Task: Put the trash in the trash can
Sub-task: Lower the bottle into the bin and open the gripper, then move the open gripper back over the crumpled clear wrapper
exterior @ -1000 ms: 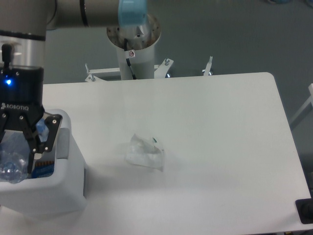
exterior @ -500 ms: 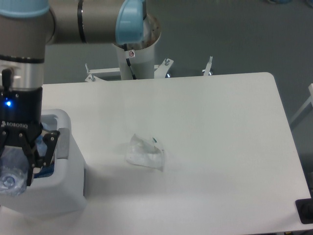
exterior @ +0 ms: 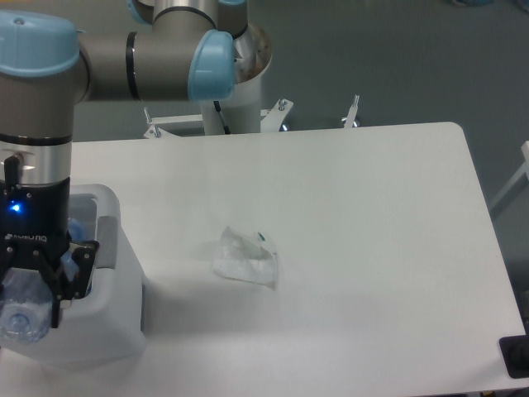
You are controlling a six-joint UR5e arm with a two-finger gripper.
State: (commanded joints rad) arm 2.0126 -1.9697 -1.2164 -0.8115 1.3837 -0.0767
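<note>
- Gripper (exterior: 31,277) is hanging high above the trash can (exterior: 116,318) at the left edge of the table (exterior: 372,248), its black fingers (exterior: 78,269) spread to either side of the crushed bottle (exterior: 21,310).
- From where I am standing I cannot tell whether those fingers are pressing on the bottle or standing just clear of it; they are spread about as wide as the bottle itself.
- Bottle is up at the gripper's fingers, above the bin, clear and crumpled, with a patch of blue showing just behind the gripper body.
- A blue light is glowing on the wrist above the gripper, and the arm (exterior: 107,54) is reaching across from its white pedestal (exterior: 235,103) at the back of the table.
- Trash can is standing upright, white with rounded corners, its grey panel (exterior: 108,242) facing the middle of the table.
- Crumpled wrapper (exterior: 245,258) is lying flat on the tabletop, well apart from the bin to its right, roughly mid-table, with nothing touching it.
- A small black object (exterior: 517,356) is peeking in at the table's lower right corner.
</note>
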